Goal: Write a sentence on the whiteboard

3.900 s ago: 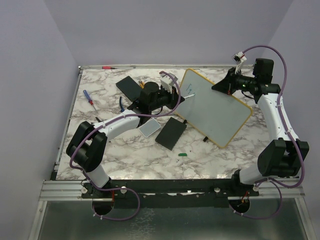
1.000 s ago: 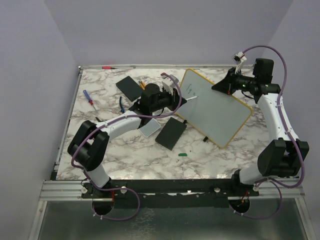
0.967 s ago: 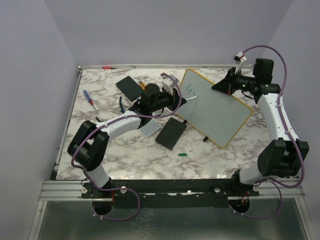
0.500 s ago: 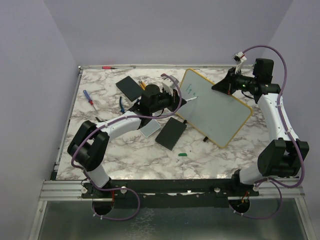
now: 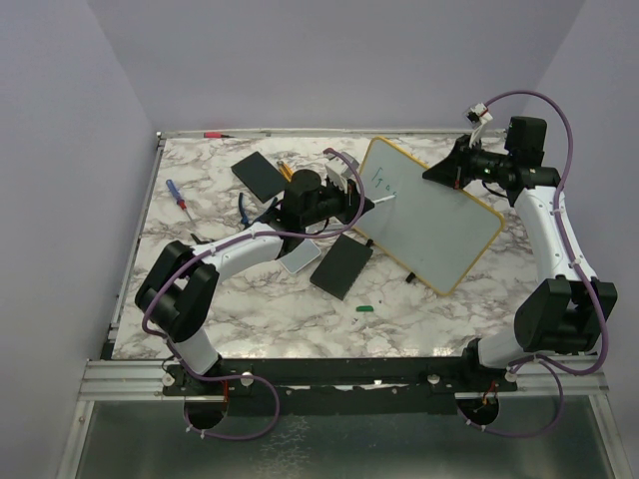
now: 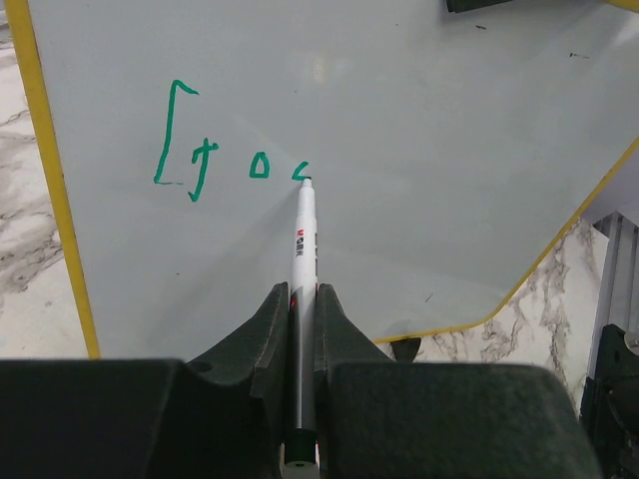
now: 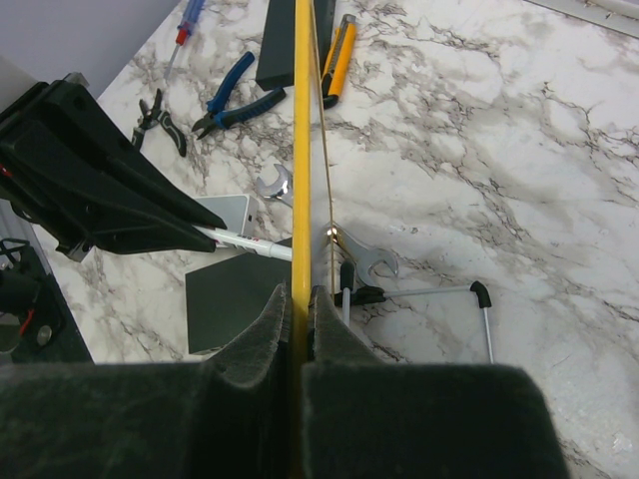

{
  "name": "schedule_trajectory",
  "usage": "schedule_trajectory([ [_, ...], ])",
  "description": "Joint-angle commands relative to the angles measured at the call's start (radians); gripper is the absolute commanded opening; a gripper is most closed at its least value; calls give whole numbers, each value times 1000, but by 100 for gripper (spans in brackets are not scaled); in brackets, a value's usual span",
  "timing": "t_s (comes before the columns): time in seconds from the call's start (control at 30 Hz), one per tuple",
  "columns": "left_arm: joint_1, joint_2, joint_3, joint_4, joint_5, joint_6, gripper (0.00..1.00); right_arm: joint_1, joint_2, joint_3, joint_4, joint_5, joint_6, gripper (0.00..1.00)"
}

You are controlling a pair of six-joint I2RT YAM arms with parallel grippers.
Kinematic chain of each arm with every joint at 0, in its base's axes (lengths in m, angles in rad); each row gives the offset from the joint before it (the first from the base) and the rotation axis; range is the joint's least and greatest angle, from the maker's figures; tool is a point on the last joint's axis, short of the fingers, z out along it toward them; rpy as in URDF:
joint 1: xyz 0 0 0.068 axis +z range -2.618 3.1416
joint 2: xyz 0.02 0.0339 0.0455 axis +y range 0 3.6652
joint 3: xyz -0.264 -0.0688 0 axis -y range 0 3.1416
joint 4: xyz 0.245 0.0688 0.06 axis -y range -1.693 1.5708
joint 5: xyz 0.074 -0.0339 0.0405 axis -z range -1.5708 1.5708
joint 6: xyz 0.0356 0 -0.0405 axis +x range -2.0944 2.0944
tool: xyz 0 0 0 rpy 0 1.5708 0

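The whiteboard (image 5: pixel 429 215), white with a thin yellow rim, stands tilted at the back right of the table. My right gripper (image 5: pixel 451 172) is shut on its upper rim, which the right wrist view shows edge-on as a yellow strip (image 7: pixel 302 150) between the jaws (image 7: pixel 297 294). My left gripper (image 6: pixel 303 291) is shut on a white marker (image 6: pixel 305 239) whose green tip touches the board surface (image 6: pixel 429 130). The sentence (image 6: pixel 215 160) is a few green strokes near the board's upper left corner, and the tip rests at the end of the last small stroke.
Two black slabs (image 5: pixel 341 265) (image 5: pixel 258 173) and a pale pad (image 5: pixel 299 257) lie left of the board. Blue pliers (image 7: pixel 235 100), a yellow knife (image 7: pixel 339 60) and a wrench (image 7: pixel 364 257) lie there too, and a hex key (image 7: pixel 449 291) lies beneath the board. A screwdriver (image 5: pixel 176 193) lies far left and a green cap (image 5: pixel 365 308) nearer the front.
The marker tip has moved right across the board and the green lettering has gained strokes. The right gripper and the board have stayed still.
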Motion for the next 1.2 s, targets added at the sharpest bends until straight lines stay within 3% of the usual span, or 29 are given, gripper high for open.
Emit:
schedule_trajectory([
  [0.0,-6,-20,18,16,-38,0,0,12,17,-18,-83,-40,-5,1],
  [0.7,10,-54,9,52,-61,-23,0,13,17,-17,-87,-41,-5,1],
  [1.17,-7,-119,-46,55,19,-1,0,13,14,-14,-91,-38,-7,1],
])
